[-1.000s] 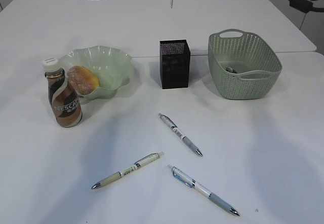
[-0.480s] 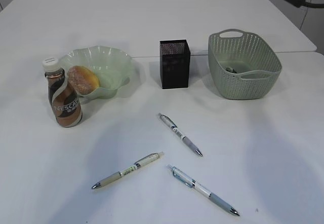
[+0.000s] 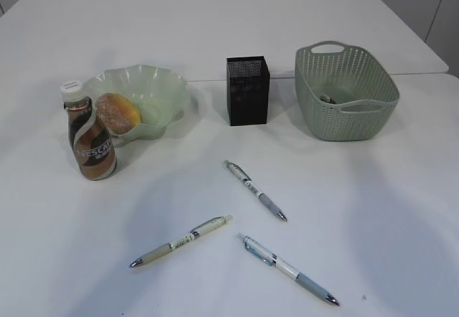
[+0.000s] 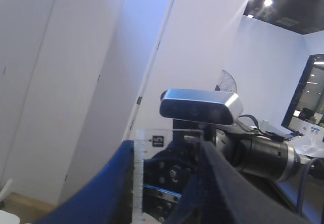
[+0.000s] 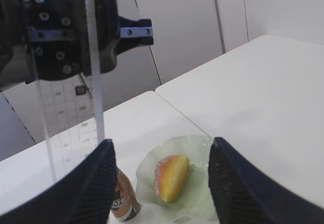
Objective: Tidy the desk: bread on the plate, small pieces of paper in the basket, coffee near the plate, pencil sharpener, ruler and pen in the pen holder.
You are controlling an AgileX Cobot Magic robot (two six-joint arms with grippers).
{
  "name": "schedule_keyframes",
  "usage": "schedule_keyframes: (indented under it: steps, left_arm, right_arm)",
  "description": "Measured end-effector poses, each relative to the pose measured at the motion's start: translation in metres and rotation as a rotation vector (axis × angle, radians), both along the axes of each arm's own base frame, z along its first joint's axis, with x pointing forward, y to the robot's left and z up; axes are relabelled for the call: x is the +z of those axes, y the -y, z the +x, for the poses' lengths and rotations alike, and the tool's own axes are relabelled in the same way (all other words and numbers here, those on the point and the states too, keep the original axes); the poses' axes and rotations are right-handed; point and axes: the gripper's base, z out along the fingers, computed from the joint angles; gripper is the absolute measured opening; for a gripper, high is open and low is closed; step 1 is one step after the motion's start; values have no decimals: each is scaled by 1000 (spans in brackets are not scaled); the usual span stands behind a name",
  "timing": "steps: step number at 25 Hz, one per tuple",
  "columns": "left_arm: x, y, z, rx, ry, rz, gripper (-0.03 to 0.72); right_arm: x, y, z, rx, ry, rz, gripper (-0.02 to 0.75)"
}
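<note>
Neither gripper shows in the exterior view. In the left wrist view my left gripper (image 4: 164, 183) is raised off the desk, shut on the clear ruler (image 4: 152, 148), which spans the gap between its jaws. My right gripper (image 5: 162, 183) stands open high above the desk, with the upright ruler (image 5: 93, 82) beside its left finger. The bread (image 3: 117, 111) lies in the plate (image 3: 161, 91), and the coffee (image 3: 92, 143) stands next to it. Three pens (image 3: 255, 190) lie loose in front of the pen holder (image 3: 248, 91). The pencil sharpener is out of view.
The basket (image 3: 344, 116) sits at the back right with something small on its floor. Two of the pens (image 3: 181, 242) (image 3: 287, 268) lie near the front edge. The right arm's camera (image 4: 200, 105) faces the left wrist at close range.
The arm parts and the ruler tip seen along the top edge of the exterior view have risen out of it. Nothing on the desk has moved.
</note>
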Motion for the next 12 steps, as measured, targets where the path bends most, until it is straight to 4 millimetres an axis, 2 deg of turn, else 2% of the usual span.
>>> schedule_keyframes:
  steps: [7,8,12]
  left_arm:
    - [0,12,-5,-12,-15,-3,237]
    - [0,13,-6,-11,-16,-4,236]
    - [0,1,1,14,-18,-4,236]
  right_arm:
    - [10,-2,-1,1,12,15,461]
    - [12,-11,-2,21,8,12,463]
    - [10,-26,-4,49,0,-14,486]
